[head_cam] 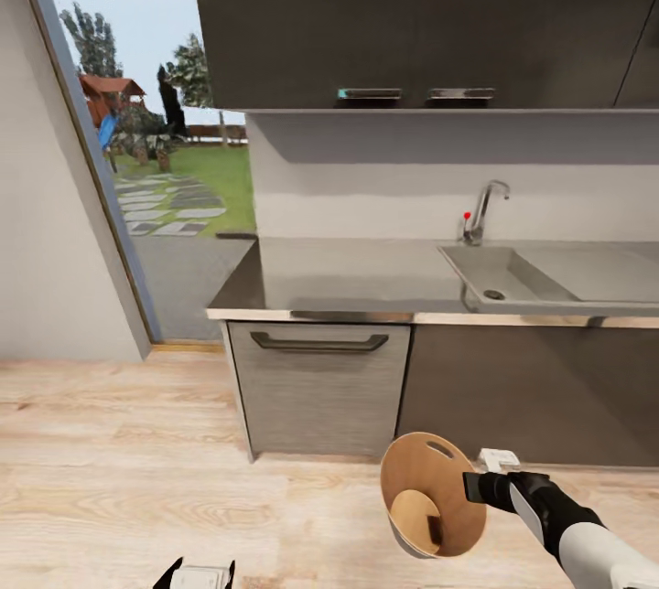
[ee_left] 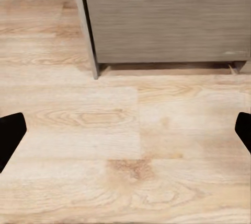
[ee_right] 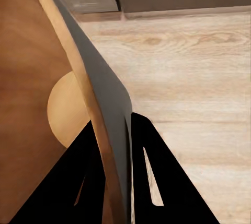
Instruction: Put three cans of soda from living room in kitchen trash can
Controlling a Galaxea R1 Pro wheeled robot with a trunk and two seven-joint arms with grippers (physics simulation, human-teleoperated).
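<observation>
The robot stands in the kitchen facing a dark cabinet run, and the step in hand looks like carrying the trash can (head_cam: 430, 496), which the right gripper (head_cam: 473, 486) holds off the wooden floor (head_cam: 137, 470). In the right wrist view its two black fingers (ee_right: 151, 177) straddle the pail's wall, one inside and one outside, pinched on the rim (ee_right: 78, 72), so the grip is a closed clamp on the side. The pail hangs just ahead of that gripper, tipped so its mouth faces up toward the head camera; it is grey outside (ee_right: 107, 98), tan-brown within, tapering to a paler round bottom, with an oval handle slot near the rim a short way round from the fingers. No soda cans can be seen inside it or anywhere on the floor or counter (head_cam: 348, 273), so my judgement is that none has been dropped in yet. The left gripper (ee_left: 125, 130) hangs low over bare floor, its fingertips spread wide apart and holding nothing, with a pale cabinet door (ee_left: 162, 18) beyond it. The next move probably calls for either setting the pail upright somewhere reachable or bringing it to the cans, keeping the clamp firm so the tilted pail does not slip.
</observation>
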